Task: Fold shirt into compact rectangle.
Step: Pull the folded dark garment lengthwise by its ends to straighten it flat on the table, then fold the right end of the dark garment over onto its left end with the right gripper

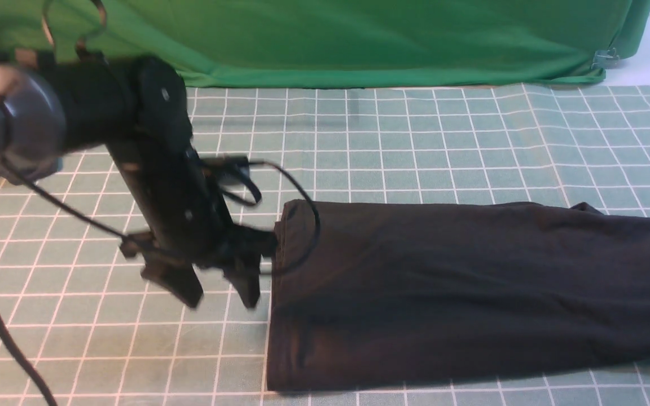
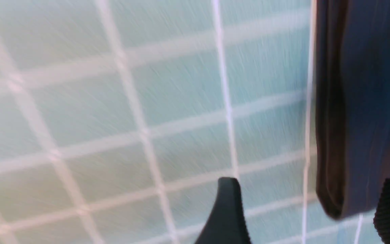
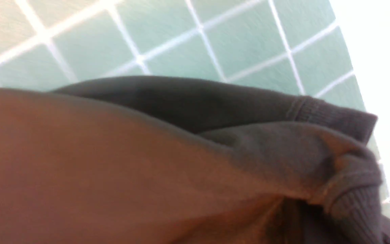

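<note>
Left pincer (image 1: 220, 293) spread wide and empty, hanging just beside the folded left edge of the shirt (image 1: 471, 293), above bare counter (image 1: 415, 141). Right pincer out of sight, pressed together; cannot tell whether pinching any cloth. Lying flat as a long black band across the green-gridded counter, running off the right side, ribbed cuff (image 3: 350, 189) bunched up close in the right wrist view.

The shirt (image 1: 471, 293) is black (seemingly plain), the mat (image 1: 415, 141) teal, white-gridded.
</note>
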`<state>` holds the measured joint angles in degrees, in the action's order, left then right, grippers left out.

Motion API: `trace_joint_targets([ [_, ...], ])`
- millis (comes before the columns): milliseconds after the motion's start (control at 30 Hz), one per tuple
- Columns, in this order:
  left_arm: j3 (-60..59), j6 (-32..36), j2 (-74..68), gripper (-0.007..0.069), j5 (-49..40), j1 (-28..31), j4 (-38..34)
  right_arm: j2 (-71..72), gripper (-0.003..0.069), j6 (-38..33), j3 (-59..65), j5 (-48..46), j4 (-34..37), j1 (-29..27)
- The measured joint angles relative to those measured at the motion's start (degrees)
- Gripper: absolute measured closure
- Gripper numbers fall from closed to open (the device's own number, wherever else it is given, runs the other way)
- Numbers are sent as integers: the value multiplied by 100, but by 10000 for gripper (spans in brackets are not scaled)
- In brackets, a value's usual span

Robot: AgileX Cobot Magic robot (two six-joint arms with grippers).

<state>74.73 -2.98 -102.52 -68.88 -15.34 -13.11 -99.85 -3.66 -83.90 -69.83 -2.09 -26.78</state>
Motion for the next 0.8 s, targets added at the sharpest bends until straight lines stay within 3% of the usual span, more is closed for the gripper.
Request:
trace_joint_targets([
  [100, 539, -13, 0, 121, -23, 221, 186, 280, 623, 366, -2, 0, 45, 556],
  [233, 1311, -31, 0, 197, -39, 592, 223, 566, 623, 785, -2, -4, 391, 1534],
  [400, 2023, 167, 0, 400, -51, 974, 56, 620, 623, 1357, -6, 82, 824, 2988],
  [567, 2189, 362, 6, 592, 83, 1130, -368, 481, 623, 1976, -6, 797, 960, 4678],
  [800, 2189, 555, 6, 613, 224, 1135, -1036, -72, 623, 2591, -6, 2016, 1041, 6260],
])
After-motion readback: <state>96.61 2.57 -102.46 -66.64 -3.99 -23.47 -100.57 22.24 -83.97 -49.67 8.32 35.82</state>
